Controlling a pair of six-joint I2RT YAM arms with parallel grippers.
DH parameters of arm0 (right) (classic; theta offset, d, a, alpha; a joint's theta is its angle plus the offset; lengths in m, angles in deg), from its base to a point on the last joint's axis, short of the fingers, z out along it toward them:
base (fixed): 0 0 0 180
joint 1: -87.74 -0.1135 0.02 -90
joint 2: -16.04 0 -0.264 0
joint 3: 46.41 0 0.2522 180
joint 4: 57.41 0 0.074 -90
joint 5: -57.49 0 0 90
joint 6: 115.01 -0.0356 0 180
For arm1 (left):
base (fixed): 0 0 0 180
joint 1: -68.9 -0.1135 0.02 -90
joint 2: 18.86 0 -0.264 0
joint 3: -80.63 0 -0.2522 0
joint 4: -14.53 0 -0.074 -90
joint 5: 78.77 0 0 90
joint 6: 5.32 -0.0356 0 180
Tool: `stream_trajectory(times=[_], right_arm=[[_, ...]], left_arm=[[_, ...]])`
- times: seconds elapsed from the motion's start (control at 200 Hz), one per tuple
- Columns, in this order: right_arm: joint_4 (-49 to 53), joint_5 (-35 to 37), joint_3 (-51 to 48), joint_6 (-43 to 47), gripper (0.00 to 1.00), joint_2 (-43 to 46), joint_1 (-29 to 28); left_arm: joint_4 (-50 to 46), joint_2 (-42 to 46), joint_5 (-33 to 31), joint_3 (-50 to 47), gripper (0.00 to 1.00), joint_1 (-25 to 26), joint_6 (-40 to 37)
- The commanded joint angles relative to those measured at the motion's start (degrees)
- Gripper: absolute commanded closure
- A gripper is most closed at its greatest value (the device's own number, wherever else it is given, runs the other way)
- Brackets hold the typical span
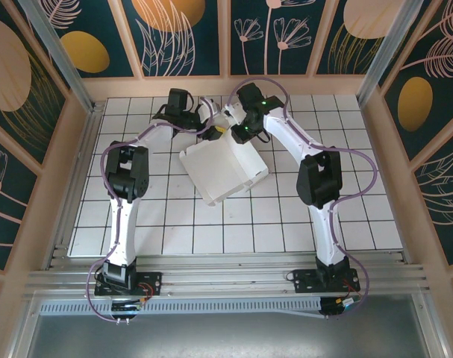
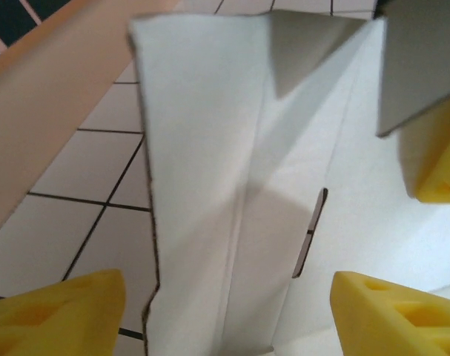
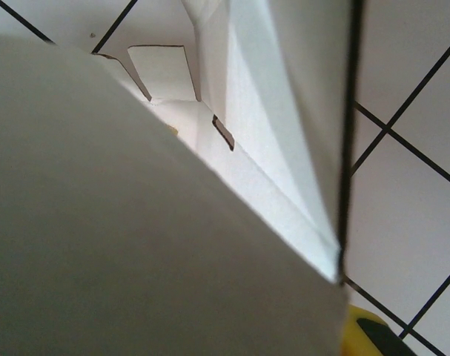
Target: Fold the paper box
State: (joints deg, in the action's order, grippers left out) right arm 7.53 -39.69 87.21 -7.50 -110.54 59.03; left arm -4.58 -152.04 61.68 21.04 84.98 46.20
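A white tabletop (image 1: 233,239), ruled into square tiles by thin black lines, is hemmed by a pale wooden ledge (image 1: 136,88) along its 9, 12 and 3 o'clock sides. Above the ledge rise dark teal wall panels (image 1: 189,37) in wooden frames, painted with golden ovals (image 1: 84,51) and pale outlines of leaves and flowers. A silver post (image 1: 56,45) slants at 11 o'clock and a second post (image 1: 392,45) at 1 o'clock. At 6 o'clock silver rails (image 1: 226,280) cross the near edge, with a grey metal tray (image 1: 233,335) just below them.
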Motion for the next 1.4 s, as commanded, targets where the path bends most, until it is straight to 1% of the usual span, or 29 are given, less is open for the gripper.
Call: stream_trajectory(times=[0.0,0.035,0.13,0.245,0.34,0.46,0.531,0.711,0.786,0.856,0.941,1.021,1.066,1.111,1.231,1.306,1.396], right_arm=[[-1.77,-0.81,0.56,0.44,0.79,1.21,0.23],[-1.87,-1.03,0.56,0.31,0.79,1.25,0.23],[-2.21,-1.52,0.41,-0.11,0.78,1.34,0.30],[-3.53,-2.46,-0.35,-1.19,0.77,1.52,0.49],[-4.80,-3.90,-1.14,-2.39,0.75,1.69,0.76],[-6.10,-4.71,-1.45,-4.34,0.73,2.25,0.84],[-7.06,-6.66,-1.45,-5.80,0.68,3.11,0.98],[-9.50,-16.85,-2.24,-11.21,0.46,6.52,2.40],[-10.30,-21.47,-2.79,-13.82,0.41,7.92,3.49],[-12.78,-25.69,-5.01,-17.39,0.38,9.73,4.86],[-18.74,-31.20,-10.02,-23.11,0.38,12.96,7.18],[-28.01,-34.87,-17.69,-29.99,0.38,16.77,9.88],[-33.68,-36.06,-22.47,-33.76,0.38,18.60,11.41],[-37.46,-35.71,-26.28,-35.69,0.41,19.89,12.40],[-37.91,-34.82,-29.79,-34.90,0.44,19.58,12.98],[-38.03,-34.83,-30.92,-34.58,0.48,18.56,12.99],[-38.41,-36.32,-30.84,-34.74,0.53,16.67,12.82]], left_arm=[[0.00,-0.81,3.96,1.23,0.48,-0.01,1.14],[0.60,-0.58,4.04,0.81,0.53,-0.01,1.73],[2.18,0.22,3.93,-0.63,0.56,-0.07,3.42],[6.03,1.11,2.05,-2.71,0.65,0.00,7.15],[10.29,2.14,-1.12,-4.91,0.79,0.13,10.63],[14.26,4.05,-2.71,-8.82,0.92,0.33,10.82],[15.13,4.58,-4.09,-10.11,1.00,0.51,9.98],[17.93,4.80,-7.11,-12.03,1.00,0.87,9.08],[19.99,4.94,-8.04,-13.37,1.00,1.05,8.70],[21.54,5.04,-9.13,-14.45,1.00,1.34,8.04],[23.94,5.26,-10.13,-16.05,1.00,1.67,7.29],[26.27,5.39,-10.72,-17.62,1.00,1.90,6.84],[27.39,5.44,-10.86,-18.25,1.00,1.99,6.75],[28.37,5.48,-10.83,-18.65,1.00,2.10,6.83],[29.63,5.52,-10.04,-19.20,1.00,2.08,7.16],[30.02,5.52,-9.78,-19.32,1.00,2.08,7.45],[30.32,5.56,-9.46,-19.39,1.00,2.04,7.70]])
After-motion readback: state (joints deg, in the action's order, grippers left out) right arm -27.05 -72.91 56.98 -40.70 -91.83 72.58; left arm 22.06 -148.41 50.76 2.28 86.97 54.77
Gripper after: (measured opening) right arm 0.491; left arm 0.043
